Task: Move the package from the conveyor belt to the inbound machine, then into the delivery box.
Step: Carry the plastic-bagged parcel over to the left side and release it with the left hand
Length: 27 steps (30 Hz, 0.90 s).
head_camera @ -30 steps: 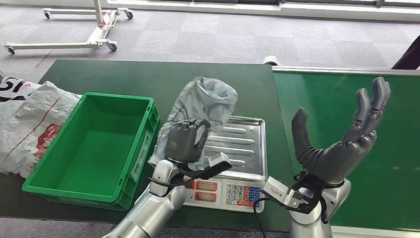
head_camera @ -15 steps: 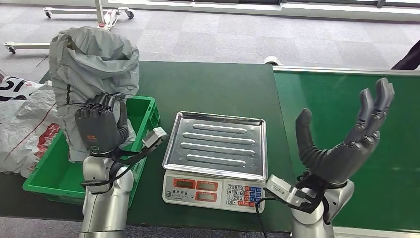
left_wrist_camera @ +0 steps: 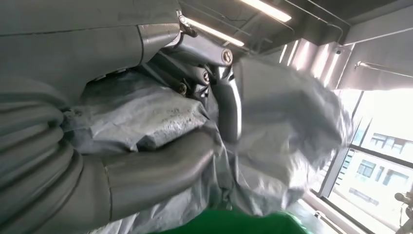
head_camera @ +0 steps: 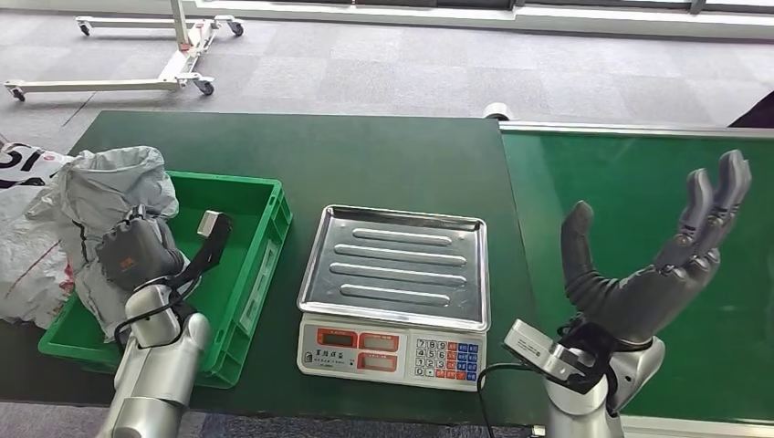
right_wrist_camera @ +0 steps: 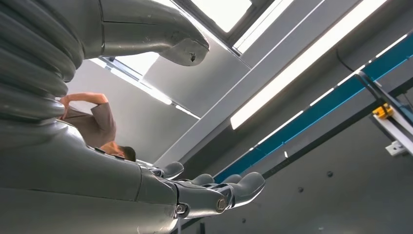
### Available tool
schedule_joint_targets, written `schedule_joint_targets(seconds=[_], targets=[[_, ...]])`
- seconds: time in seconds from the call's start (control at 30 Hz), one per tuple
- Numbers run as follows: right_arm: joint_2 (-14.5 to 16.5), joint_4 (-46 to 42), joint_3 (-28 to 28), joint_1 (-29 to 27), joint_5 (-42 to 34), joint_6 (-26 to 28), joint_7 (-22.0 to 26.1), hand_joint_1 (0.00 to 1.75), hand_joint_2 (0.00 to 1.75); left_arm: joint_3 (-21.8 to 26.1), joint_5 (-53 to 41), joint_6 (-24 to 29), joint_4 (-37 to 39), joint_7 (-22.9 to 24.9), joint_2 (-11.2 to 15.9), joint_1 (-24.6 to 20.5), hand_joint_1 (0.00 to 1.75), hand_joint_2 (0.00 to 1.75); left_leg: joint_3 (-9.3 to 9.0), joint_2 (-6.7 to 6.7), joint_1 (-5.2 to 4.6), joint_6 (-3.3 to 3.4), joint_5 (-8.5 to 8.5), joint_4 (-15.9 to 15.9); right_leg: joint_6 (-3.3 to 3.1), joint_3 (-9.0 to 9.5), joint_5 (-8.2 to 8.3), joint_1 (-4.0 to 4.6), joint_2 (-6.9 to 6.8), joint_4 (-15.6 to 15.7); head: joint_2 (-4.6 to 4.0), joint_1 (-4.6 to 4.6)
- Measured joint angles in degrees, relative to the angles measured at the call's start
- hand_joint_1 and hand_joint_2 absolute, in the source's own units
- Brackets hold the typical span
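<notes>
My left hand (head_camera: 135,254) grips a crumpled grey plastic package (head_camera: 109,196) and holds it over the left end of the green delivery box (head_camera: 251,274). The package's lower part hangs down into the box. In the left wrist view the fingers (left_wrist_camera: 214,83) and thumb press into the grey package (left_wrist_camera: 287,136). The scale with its steel tray (head_camera: 402,265) stands bare in the middle of the table. My right hand (head_camera: 653,265) is raised palm-up over the green conveyor belt (head_camera: 630,173), fingers spread, holding nothing; it also shows in the right wrist view (right_wrist_camera: 204,192).
A white printed sack (head_camera: 32,237) lies against the box's left side. The dark green table (head_camera: 365,155) carries the box and scale. A wheeled metal frame (head_camera: 173,55) stands on the grey floor beyond. A person (right_wrist_camera: 97,126) appears far off in the right wrist view.
My left hand has carried the package from above the scale tray leftward and down to the far left end of the green box. My right hand has stayed raised, drifting slightly right.
</notes>
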<state>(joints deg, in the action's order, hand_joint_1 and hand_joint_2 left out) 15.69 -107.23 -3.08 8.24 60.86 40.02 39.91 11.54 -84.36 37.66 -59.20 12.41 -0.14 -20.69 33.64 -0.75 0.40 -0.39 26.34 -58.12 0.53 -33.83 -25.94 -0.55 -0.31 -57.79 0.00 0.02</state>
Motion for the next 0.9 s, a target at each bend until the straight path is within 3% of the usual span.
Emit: schedule_joint_targets(seconds=[0.07, 0.23, 0.33, 0.4, 0.5, 0.63, 0.77, 0.9], targets=[[0.0, 0.0, 0.1, 0.0, 0.1, 0.0, -0.2, 0.00, 1.75, 0.7, 0.2, 0.3, 1.2, -0.5, 0.2, -0.7, 0.00, 0.00, -0.02, -0.02, -0.01, 0.01, 0.01, 0.0, 0.00, 0.00, 0.00, -0.01, 0.00, 0.0, 0.00, 0.01], [0.0, 0.0, 0.4, -0.1, 0.9, 0.0, -1.2, 0.00, 1.75, 1.8, 1.9, 1.8, 2.8, -3.0, 0.1, -1.6, 0.00, 0.00, -0.03, -0.06, -0.01, 0.01, 0.01, 0.0, 0.00, 0.00, 0.00, -0.01, 0.04, 0.0, 0.00, 0.02], [0.0, 0.0, 0.5, -0.1, 1.1, 0.0, -1.2, 0.00, 1.75, 2.6, 5.4, 2.3, 0.8, -7.8, -0.8, -1.1, 0.00, 0.00, -0.03, -0.10, -0.01, 0.00, 0.04, 0.0, -0.01, -0.02, 0.00, -0.01, 0.09, 0.0, 0.00, 0.01], [0.0, 0.0, 0.6, -0.1, 1.1, 0.0, -1.1, 0.00, 1.75, 3.7, 9.6, 2.4, -2.1, -13.6, -1.9, -0.3, 0.00, 0.00, -0.03, -0.12, -0.01, 0.00, 0.07, 0.0, -0.01, -0.03, 0.00, -0.01, 0.12, 0.0, 0.00, 0.01], [0.0, 0.0, 0.7, -0.1, 0.9, 0.0, -0.7, 0.00, 1.75, 5.7, 20.6, 2.5, -7.0, -27.7, -4.3, 0.9, 0.00, 0.00, -0.02, -0.09, -0.01, 0.01, 0.09, 0.0, 0.00, -0.03, -0.02, -0.02, 0.11, 0.0, 0.00, 0.01], [0.0, 0.0, 1.2, -0.2, 0.9, 0.0, -0.2, 0.00, 1.75, 6.1, 41.5, 1.7, -13.3, -45.3, -7.3, 3.6, 0.00, 0.00, -0.02, -0.08, -0.03, 0.04, 0.12, 0.0, 0.01, -0.02, -0.04, -0.04, 0.12, 0.0, 0.00, 0.01], [0.0, 0.1, 2.7, -0.4, 2.2, 0.0, -1.0, 0.00, 1.75, 3.0, 55.2, -0.7, -20.7, -51.8, -8.5, 8.3, 0.00, 0.00, 0.01, -0.07, -0.03, 0.04, 0.12, 0.0, 0.02, -0.05, -0.04, -0.02, 0.11, 0.0, 0.00, 0.02], [0.0, 0.6, 4.8, -0.6, 6.6, -0.1, -4.0, 0.00, 1.75, -3.9, 66.0, -3.0, -30.1, -52.6, -7.1, 12.7, 0.00, 1.75, 0.03, -0.03, -0.02, 0.04, 0.12, 0.0, 0.02, -0.03, -0.04, 0.00, 0.09, 0.0, 0.00, 0.00]])
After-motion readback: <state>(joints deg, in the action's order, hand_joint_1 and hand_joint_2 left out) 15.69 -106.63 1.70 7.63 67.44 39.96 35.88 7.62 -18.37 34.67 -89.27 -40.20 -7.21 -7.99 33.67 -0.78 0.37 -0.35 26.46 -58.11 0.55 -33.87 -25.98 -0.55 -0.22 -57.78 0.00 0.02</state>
